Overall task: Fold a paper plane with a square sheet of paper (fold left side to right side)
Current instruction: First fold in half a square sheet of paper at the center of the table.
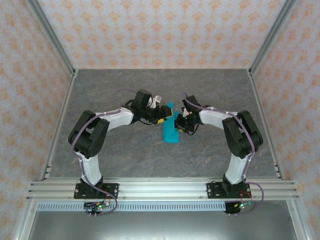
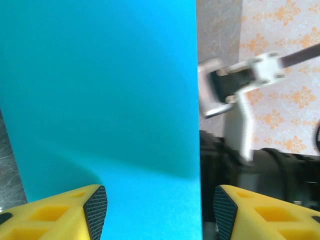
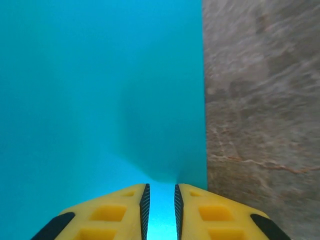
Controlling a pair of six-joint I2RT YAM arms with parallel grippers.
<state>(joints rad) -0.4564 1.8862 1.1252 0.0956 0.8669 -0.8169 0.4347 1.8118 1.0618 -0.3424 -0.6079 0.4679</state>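
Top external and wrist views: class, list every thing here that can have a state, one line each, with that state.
square sheet of paper: a narrow strip between the grippers, apparently folded in half, not yet a plane.
left gripper: open, jaws wide apart, the paper's edge between them.
right gripper: nearly closed, opening over the sheet.

Your two arms fold at the elbow and reach inward, wrists nearly meeting over mid-table. Left arm point(image 1: 117, 117) comes in from the left. Left gripper point(image 2: 160, 202): jaws wide apart, clamped on nothing. Right arm point(image 1: 220, 117) comes in from the right. Right gripper point(image 3: 160, 192): fingers drawn to a narrow slit, opening over the paper sheet point(image 3: 100, 90).
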